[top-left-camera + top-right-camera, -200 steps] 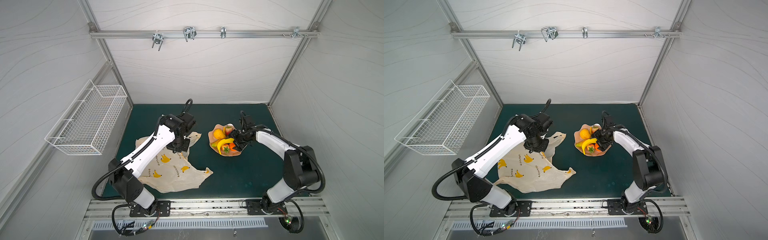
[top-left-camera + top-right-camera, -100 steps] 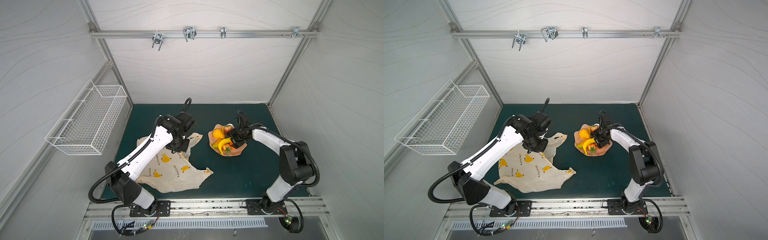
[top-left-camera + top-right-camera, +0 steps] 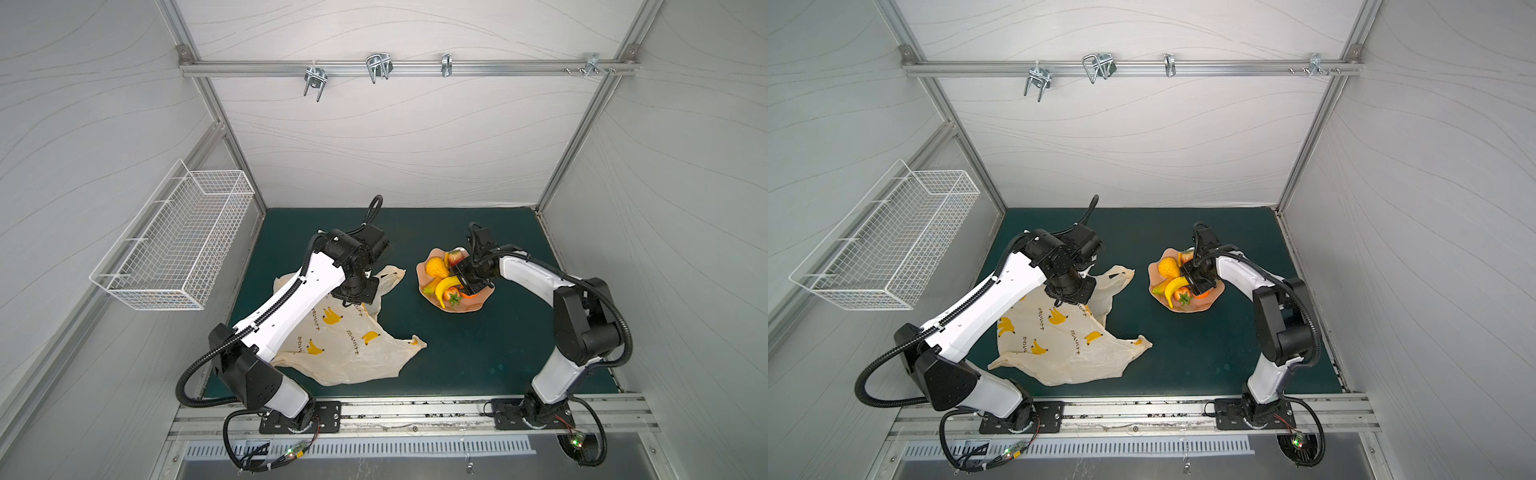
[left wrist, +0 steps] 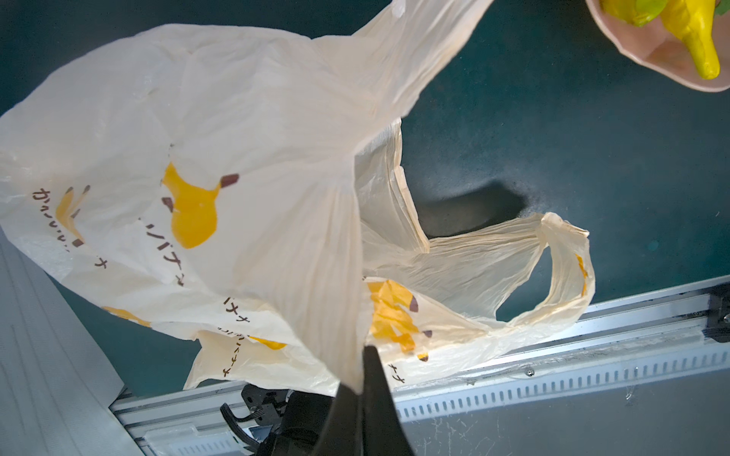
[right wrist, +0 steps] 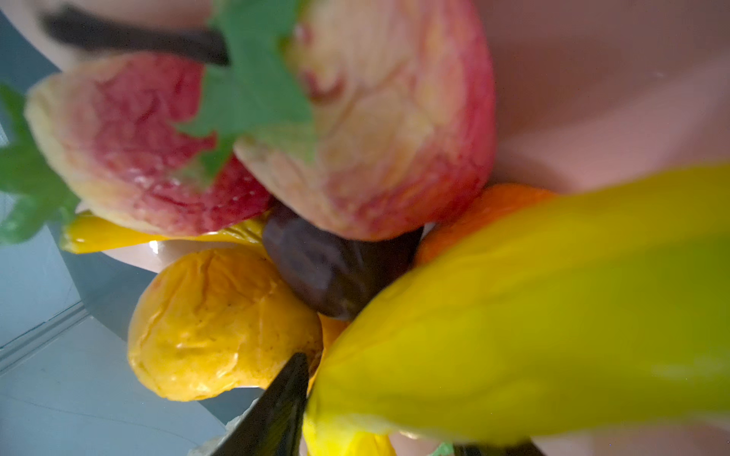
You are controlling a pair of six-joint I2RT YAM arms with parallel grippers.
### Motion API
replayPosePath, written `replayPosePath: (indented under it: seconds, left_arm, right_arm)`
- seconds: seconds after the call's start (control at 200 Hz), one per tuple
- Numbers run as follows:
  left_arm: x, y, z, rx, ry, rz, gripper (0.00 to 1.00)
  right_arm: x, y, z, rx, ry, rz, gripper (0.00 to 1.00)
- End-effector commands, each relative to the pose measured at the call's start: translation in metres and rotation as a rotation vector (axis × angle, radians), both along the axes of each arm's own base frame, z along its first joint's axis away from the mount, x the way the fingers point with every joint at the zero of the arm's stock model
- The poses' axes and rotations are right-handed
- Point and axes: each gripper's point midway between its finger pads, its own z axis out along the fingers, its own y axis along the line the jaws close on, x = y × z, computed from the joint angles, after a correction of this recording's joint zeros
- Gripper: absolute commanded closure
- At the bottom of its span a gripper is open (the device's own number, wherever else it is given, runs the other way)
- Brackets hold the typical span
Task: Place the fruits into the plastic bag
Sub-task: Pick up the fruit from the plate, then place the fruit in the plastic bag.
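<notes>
The white left arm (image 3: 291, 307) stretches forward, its black left gripper (image 4: 359, 375) pinched tight on the cream plastic bag (image 4: 237, 118). The white right arm (image 3: 536, 278) curls inward, its black right gripper (image 3: 464, 281) lowered, jaws apart.

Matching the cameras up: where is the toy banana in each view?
In a top view: banana mid-frame, in the pink dish.
In a top view: banana in that dish.
Left wrist: banana in a corner, past the bag.
Right wrist: banana, blurred, fills the foreground.
Landmark: the pink dish.
</notes>
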Motion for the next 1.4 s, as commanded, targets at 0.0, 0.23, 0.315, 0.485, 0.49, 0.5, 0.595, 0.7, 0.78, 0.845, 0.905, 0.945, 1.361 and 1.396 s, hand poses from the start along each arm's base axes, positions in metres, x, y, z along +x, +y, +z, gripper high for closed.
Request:
replayPosePath:
  seconds: [0.0, 0.23, 0.315, 0.485, 0.49, 0.5, 0.595, 0.7, 0.78, 0.845, 0.905, 0.945, 1.361, 1.396]
  left_arm:
    - [0.002, 0.0, 0.01, -0.028, -0.04, -0.01, 1.0]
    - [0.002, 0.001, 0.013, -0.027, -0.052, -0.014, 1.0]
    - [0.003, 0.0, 0.014, -0.031, -0.058, -0.019, 1.0]
    - [0.004, 0.0, 0.017, -0.035, -0.073, -0.027, 1.0]
    - [0.004, 0.001, 0.017, -0.034, -0.073, -0.028, 1.0]
    - [0.004, 0.0, 0.017, -0.035, -0.074, -0.029, 1.0]
    - [0.003, 0.0, 0.016, -0.039, -0.069, -0.038, 1.0]
    - [0.002, -0.001, 0.019, -0.048, -0.082, -0.054, 1.0]
    - [0.002, -0.001, 0.026, -0.062, -0.099, -0.07, 1.0]
    - [0.001, -0.001, 0.031, -0.076, -0.114, -0.08, 1.0]
    - [-0.001, -0.002, 0.032, -0.088, -0.12, -0.088, 1.0]
    - [-0.002, -0.003, 0.034, -0.097, -0.124, -0.093, 1.0]
    - [-0.004, -0.013, 0.037, -0.158, -0.121, -0.102, 1.0]
    - [-0.004, -0.013, 0.036, -0.161, -0.116, -0.099, 1.0]
  right_arm:
    - [-0.007, -0.006, -0.011, -0.044, 0.048, -0.035, 0.49]
    - [-0.005, -0.008, 0.009, -0.043, -0.004, -0.03, 0.62]
    - [-0.004, -0.008, 0.02, -0.033, -0.028, -0.025, 0.67]
    - [-0.002, -0.008, 0.053, -0.015, -0.116, -0.004, 0.71]
    - [-0.002, -0.008, 0.054, -0.017, -0.118, -0.003, 0.72]
    - [-0.002, -0.008, 0.057, -0.017, -0.124, -0.002, 0.71]
    - [-0.002, -0.011, 0.076, -0.019, -0.171, 0.011, 0.73]
    - [-0.005, -0.011, 0.096, -0.011, -0.23, 0.037, 0.75]
    - [0.002, -0.004, 0.125, 0.019, -0.383, 0.113, 0.75]
    - [0.007, 0.012, 0.149, 0.058, -0.542, 0.249, 0.76]
    - [0.003, 0.031, 0.168, 0.09, -0.658, 0.394, 0.78]
    - [-0.005, 0.046, 0.178, 0.105, -0.726, 0.487, 0.75]
    - [-0.06, 0.151, 0.185, -0.026, -1.05, 0.794, 0.81]
    - [-0.065, 0.156, 0.186, -0.04, -1.067, 0.807, 0.81]
